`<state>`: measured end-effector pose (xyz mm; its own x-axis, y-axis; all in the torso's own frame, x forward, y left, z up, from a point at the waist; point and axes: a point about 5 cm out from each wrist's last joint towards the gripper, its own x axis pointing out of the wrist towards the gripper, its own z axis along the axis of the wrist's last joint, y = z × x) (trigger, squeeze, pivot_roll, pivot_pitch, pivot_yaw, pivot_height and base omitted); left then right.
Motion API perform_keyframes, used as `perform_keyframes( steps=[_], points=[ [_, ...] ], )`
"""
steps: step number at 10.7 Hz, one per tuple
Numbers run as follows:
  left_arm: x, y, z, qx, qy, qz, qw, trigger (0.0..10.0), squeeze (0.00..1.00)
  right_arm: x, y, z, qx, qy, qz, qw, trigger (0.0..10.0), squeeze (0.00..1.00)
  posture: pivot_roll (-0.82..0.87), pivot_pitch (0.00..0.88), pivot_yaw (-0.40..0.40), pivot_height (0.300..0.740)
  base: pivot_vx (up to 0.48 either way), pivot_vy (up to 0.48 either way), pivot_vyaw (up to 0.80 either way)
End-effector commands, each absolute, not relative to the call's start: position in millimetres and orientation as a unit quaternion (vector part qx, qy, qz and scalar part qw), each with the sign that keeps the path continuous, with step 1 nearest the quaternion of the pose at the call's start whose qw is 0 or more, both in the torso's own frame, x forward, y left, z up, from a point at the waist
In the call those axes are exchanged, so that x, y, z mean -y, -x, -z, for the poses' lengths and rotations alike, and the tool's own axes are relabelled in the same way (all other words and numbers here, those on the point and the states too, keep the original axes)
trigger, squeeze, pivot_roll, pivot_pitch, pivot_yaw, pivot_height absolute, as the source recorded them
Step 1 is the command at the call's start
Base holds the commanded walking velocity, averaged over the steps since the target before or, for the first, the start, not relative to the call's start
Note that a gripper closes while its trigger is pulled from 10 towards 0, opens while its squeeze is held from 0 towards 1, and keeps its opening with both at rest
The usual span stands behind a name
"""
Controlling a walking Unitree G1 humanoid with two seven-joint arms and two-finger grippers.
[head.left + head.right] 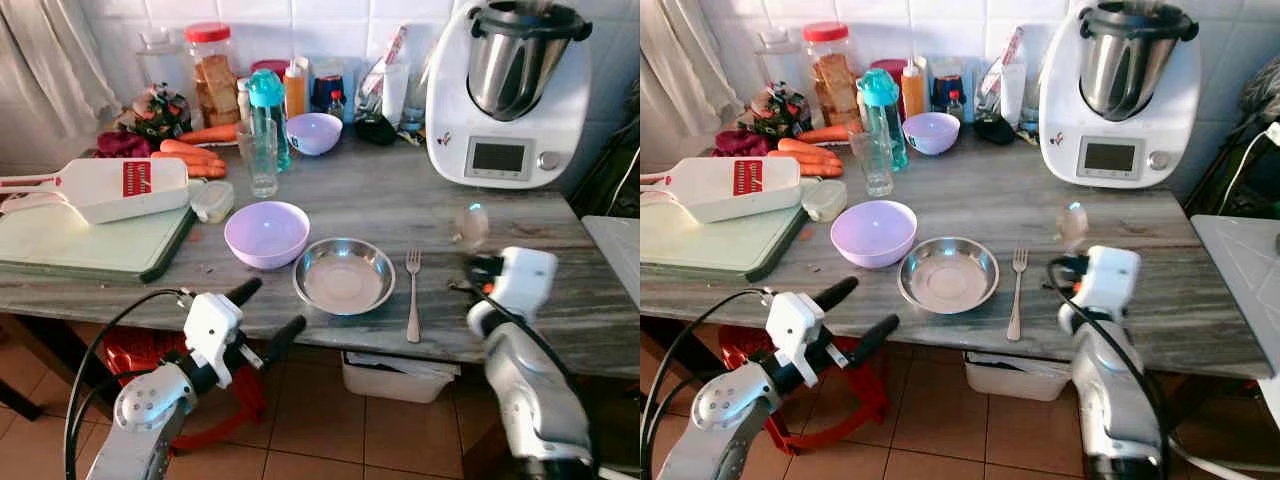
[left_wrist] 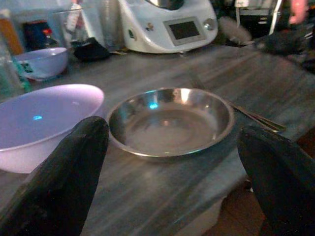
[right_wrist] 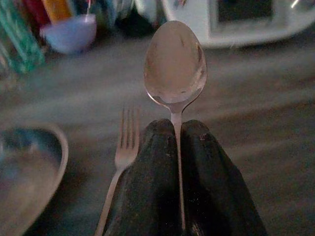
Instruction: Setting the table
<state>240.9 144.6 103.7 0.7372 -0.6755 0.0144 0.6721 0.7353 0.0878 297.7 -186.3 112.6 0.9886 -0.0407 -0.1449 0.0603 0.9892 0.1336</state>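
Gripping a spoon (image 3: 174,69) by its handle, the right gripper (image 3: 177,130) has both black fingers (image 3: 209,172) pressed together on the thin stem, so the bowl stands out past the fingertips with its hollow toward the wrist camera. That hold keeps the bowl free of the pads, which looks sensible for laying the spoon flat beside the setting. Just to one side of those fingers lies the fork (image 1: 413,295), prongs pointing away from the robot, and beyond it the steel plate (image 1: 343,275); the spoon probably belongs near them (likely on the bare wood by the fork). Seen from the head, the right arm is bent up at the table's (image 1: 560,240) front edge, wrist raised, the spoon a blur above the surface.

Waiting low, the left gripper (image 1: 272,312) hangs off the table edge with its fingers (image 2: 64,182) spread wide and nothing between them. Ahead of those fingertips sit the steel plate and the lilac bowl (image 1: 266,233), touching or nearly so.
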Motion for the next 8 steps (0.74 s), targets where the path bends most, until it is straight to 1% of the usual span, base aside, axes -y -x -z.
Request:
perform_keyframes(
  steps=[1,3,6,8],
  points=[
    [-145,-242,-106,0.024,-0.042,0.375,0.926,10.0,0.00,181,-301,-107,-0.096,-0.073,0.012,0.993,10.0,0.00,0.01,0.000,0.026,0.740,0.000,0.000,0.00],
    [-144,-240,-104,0.018,-0.034,0.391,0.919,10.0,0.00,176,-305,-97,-0.138,-0.064,0.008,0.988,10.0,0.00,0.02,0.008,0.026,0.740,0.000,0.000,0.00],
    [-143,-239,-105,0.021,-0.033,0.394,0.918,10.0,0.00,169,-309,-93,-0.155,-0.075,-0.001,0.985,10.0,0.00,0.02,0.007,0.027,0.740,0.000,0.000,0.00],
    [-141,-239,-106,0.022,-0.030,0.396,0.917,10.0,0.00,171,-309,-89,-0.166,-0.068,0.002,0.984,10.0,0.00,0.01,0.007,0.027,0.740,0.000,0.000,0.00]
  ],
)
